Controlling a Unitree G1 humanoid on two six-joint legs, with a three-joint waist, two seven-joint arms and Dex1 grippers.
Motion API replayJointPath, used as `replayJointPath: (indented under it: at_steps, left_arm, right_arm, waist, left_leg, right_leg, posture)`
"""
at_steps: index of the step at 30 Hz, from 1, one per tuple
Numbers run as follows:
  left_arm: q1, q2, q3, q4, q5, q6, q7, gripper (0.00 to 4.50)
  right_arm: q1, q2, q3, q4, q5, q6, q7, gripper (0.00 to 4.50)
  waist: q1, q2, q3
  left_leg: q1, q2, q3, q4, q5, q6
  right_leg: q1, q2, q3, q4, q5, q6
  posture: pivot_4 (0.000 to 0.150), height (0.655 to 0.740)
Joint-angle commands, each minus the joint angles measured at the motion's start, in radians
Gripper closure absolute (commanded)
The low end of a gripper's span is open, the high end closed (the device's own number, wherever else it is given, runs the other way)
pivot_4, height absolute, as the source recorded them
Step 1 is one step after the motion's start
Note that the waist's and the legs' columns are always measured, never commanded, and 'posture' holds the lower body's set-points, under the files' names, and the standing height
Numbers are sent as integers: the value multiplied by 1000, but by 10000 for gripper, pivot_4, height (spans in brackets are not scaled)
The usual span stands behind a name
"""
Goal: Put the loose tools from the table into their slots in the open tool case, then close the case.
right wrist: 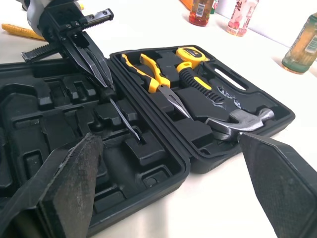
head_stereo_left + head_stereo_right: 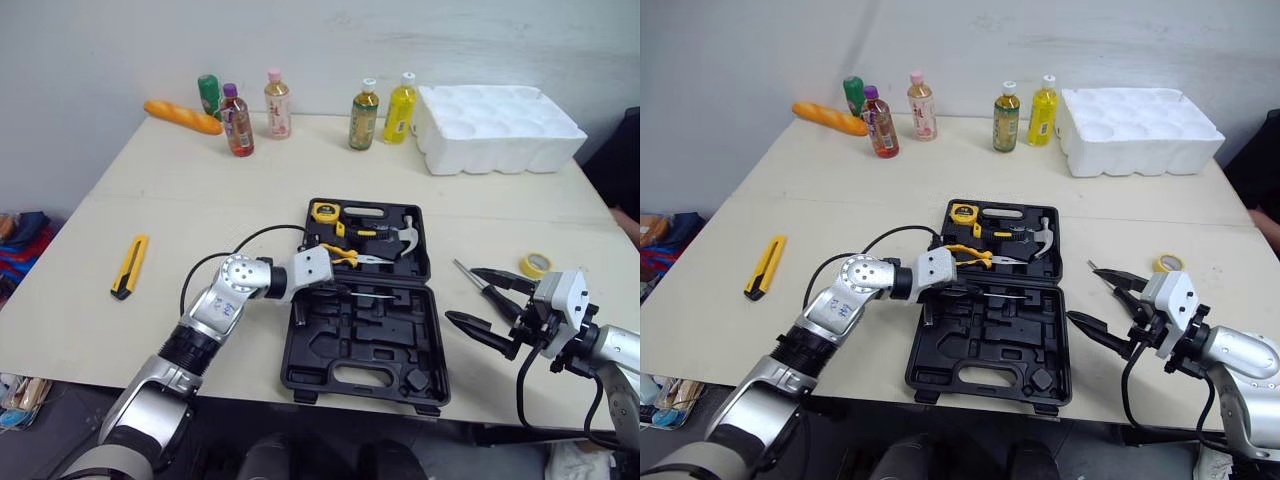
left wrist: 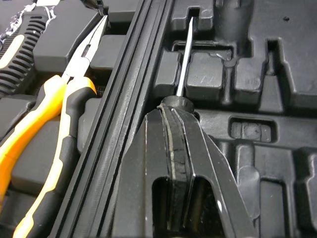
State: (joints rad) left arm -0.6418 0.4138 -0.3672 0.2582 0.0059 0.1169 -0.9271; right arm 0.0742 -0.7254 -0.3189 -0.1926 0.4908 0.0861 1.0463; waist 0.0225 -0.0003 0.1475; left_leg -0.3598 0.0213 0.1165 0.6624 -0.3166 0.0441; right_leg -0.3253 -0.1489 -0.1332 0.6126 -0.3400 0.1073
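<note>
The black tool case (image 2: 330, 375) lies open at the table's front middle. Its far half holds yellow-handled pliers (image 2: 343, 256), a hammer (image 2: 405, 239) and a yellow tape measure (image 2: 325, 211). My left gripper (image 2: 337, 290) hangs low over the near half, shut on the black handle of a thin screwdriver. The screwdriver's shaft (image 3: 184, 54) points along a moulded slot and its tip rests in the recess. My right gripper (image 2: 463, 296) stands open just right of the case, with nothing between its fingers (image 1: 69, 183). A yellow utility knife (image 2: 130, 265) lies at the table's left.
A yellow tape roll (image 2: 535, 264) lies beyond the right gripper, and a screwdriver (image 2: 462, 268) lies beside it. Several bottles (image 2: 365, 113) and a bread loaf (image 2: 182, 116) line the far edge. A white foam tray (image 2: 497, 127) stands at the far right.
</note>
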Motion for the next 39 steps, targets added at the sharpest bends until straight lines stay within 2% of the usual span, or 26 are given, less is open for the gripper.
replayJointPath:
  at_steps: [1,4,9,12,16,19,22,25,27,32,36,39]
  left_arm:
    - [29,36,52,-11,-36,-52,-48,44667]
    - [29,73,93,-56,-74,-87,-92,44667]
    - [24,103,220,-119,-207,-138,-142,44667]
    - [66,203,331,-160,-299,-62,-200,44667]
    - [166,328,443,-139,-340,-33,-224,44667]
    - [243,398,521,-92,-328,-77,-225,36422]
    - [280,432,579,-26,-308,-150,-197,23649]
    - [368,506,745,155,-287,-257,-94,10876]
    - [405,522,806,204,-293,-289,-50,1774]
    - [508,534,943,313,-309,-342,35,839]
    - [534,554,999,424,-303,-380,99,839]
    - [546,589,1026,565,-268,-409,207,839]
  right_arm:
    - [1,-6,-19,-5,1,-20,-1,0]
    - [-7,0,-36,-7,22,-15,-7,0]
    - [-2,-7,-64,-3,13,-36,-21,0]
    - [17,-40,-125,42,6,-66,-5,0]
    - [56,-79,-200,125,-14,-132,27,0]
    - [80,-84,-257,227,-59,-253,32,0]
    - [79,-78,-295,312,-73,-330,18,0]
    - [92,-79,-378,479,-74,-432,-5,0]
    - [92,-83,-409,554,-72,-465,-23,0]
    - [100,-106,-528,731,-52,-498,-125,0]
    - [125,-123,-543,818,-75,-560,-155,0]
    - [128,-157,-555,948,-108,-656,-198,0]
  waist:
    - [-5,2,4]
    - [-13,1,8]
    - [-17,1,28]
    - [-19,-2,33]
    - [-26,-1,35]
    - [-25,-1,38]
    - [-22,-2,41]
    - [-24,-2,44]
    - [-28,-3,45]
    - [-30,-2,46]
    - [-32,-6,48]
    - [-36,-8,49]
  left_leg:
    - [-1,0,0,0,1,-1]
    - [-12,0,1,0,4,-4]
    - [-16,0,1,0,7,-5]
    - [-16,-1,1,0,7,-4]
    - [-16,-1,2,-1,7,-4]
    - [-16,-1,3,-1,7,-4]
    - [-16,-1,3,-1,7,-4]
    - [-16,-1,3,-2,5,-7]
    - [-16,-1,5,-9,7,-6]
    - [-16,-1,8,-15,8,-7]
    - [-16,-1,10,-16,8,-7]
    - [-16,-1,11,-15,7,-11]
  right_leg:
    - [-1,0,0,0,0,0]
    - [-13,0,0,2,0,0]
    - [-18,1,-2,6,0,0]
    - [-18,1,-2,6,0,0]
    - [-18,1,-1,6,0,0]
    - [-18,1,-1,5,0,0]
    - [-19,0,-1,6,0,0]
    - [-20,0,1,6,0,0]
    - [-23,0,1,3,0,0]
    - [-26,0,1,4,0,0]
    - [-29,0,1,4,0,0]
    - [-30,-2,3,5,0,0]
  posture:
    - [1500,7400]
    - [1500,7400]
    - [1500,7400]
    - [1500,7400]
    - [1500,7400]
    - [1500,7400]
    - [1500,7400]
    - [1500,7400]
    - [1500,7400]
    - [1500,7400]
    - [1500,7400]
    - [1500,7400]
